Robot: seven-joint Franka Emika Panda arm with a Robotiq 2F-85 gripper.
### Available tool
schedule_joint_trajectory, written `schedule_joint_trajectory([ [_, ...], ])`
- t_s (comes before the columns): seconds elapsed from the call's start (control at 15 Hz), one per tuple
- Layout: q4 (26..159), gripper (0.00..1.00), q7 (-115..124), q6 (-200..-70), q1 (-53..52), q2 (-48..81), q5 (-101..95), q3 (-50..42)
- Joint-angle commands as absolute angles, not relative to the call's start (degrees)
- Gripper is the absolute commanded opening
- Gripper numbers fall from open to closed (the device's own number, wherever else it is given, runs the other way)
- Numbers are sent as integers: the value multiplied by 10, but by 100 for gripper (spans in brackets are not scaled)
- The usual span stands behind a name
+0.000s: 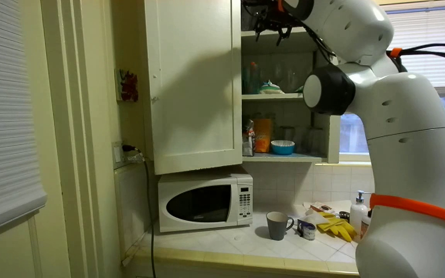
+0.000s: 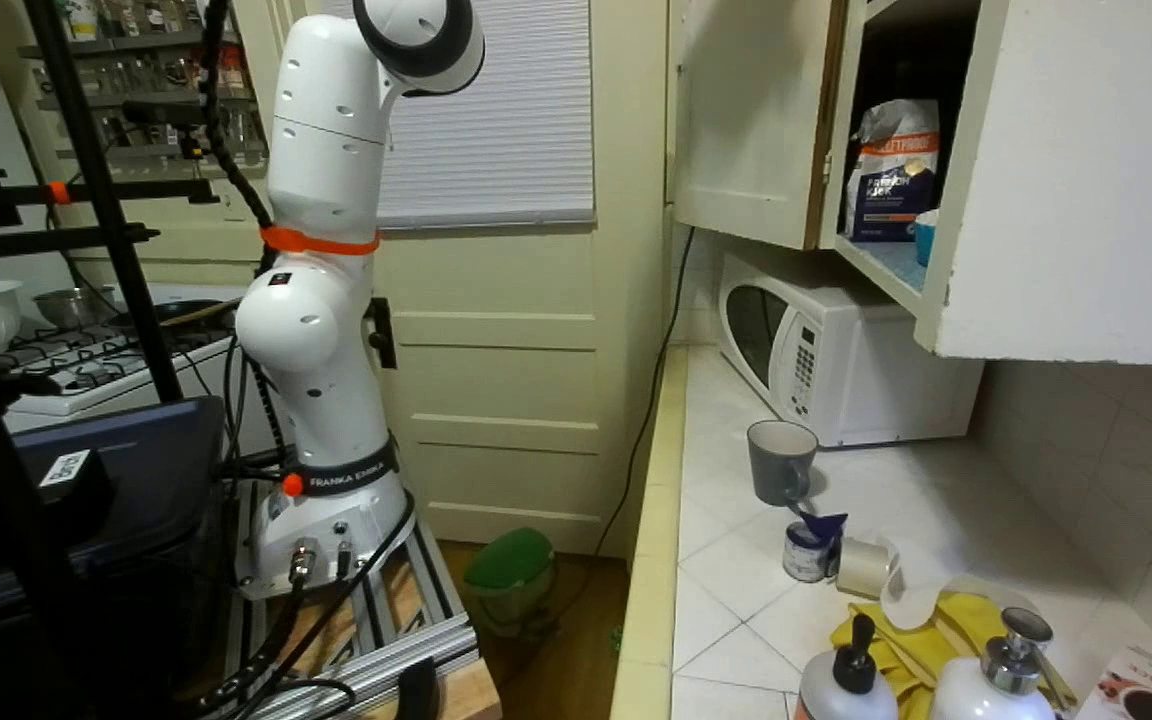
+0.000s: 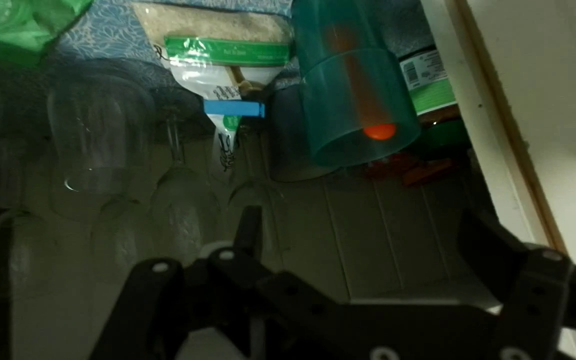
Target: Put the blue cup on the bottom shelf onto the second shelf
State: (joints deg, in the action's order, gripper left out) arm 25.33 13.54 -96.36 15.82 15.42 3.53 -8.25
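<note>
The blue cup point(image 1: 282, 148), a small bowl-like vessel with a white inside, sits upright on the bottom shelf point(image 1: 284, 158) of the cupboard. In an exterior view only a sliver of the cup point(image 2: 925, 240) shows past the cupboard frame. The second shelf point(image 1: 270, 97) is one tier up. My gripper point(image 1: 268, 40) is open and empty, tilted to face into the cupboard, high by the cupboard opening and above the second shelf's level. In the wrist view the gripper point(image 3: 362, 230) has its fingers wide apart with nothing between them. The picture appears upside down and shows the second shelf's blue patterned surface point(image 3: 103, 35).
Teal tumblers point(image 3: 358, 100), a clipped bag point(image 3: 228, 50) and wine glasses point(image 3: 185, 215) stand on the second shelf. An orange bag point(image 1: 262, 135) and a foil bag point(image 1: 248, 139) stand beside the cup. The open cupboard door point(image 1: 195, 85) flanks the opening. A grey mug point(image 1: 277, 226) stands below.
</note>
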Motion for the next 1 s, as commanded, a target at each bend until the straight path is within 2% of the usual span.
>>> schedule_joint_trajectory([
  [0.0, 253, 100, 148, -911, 169, 130, 43, -82],
  [0.93, 246, 100, 132, -799, 222, 142, 135, -77],
])
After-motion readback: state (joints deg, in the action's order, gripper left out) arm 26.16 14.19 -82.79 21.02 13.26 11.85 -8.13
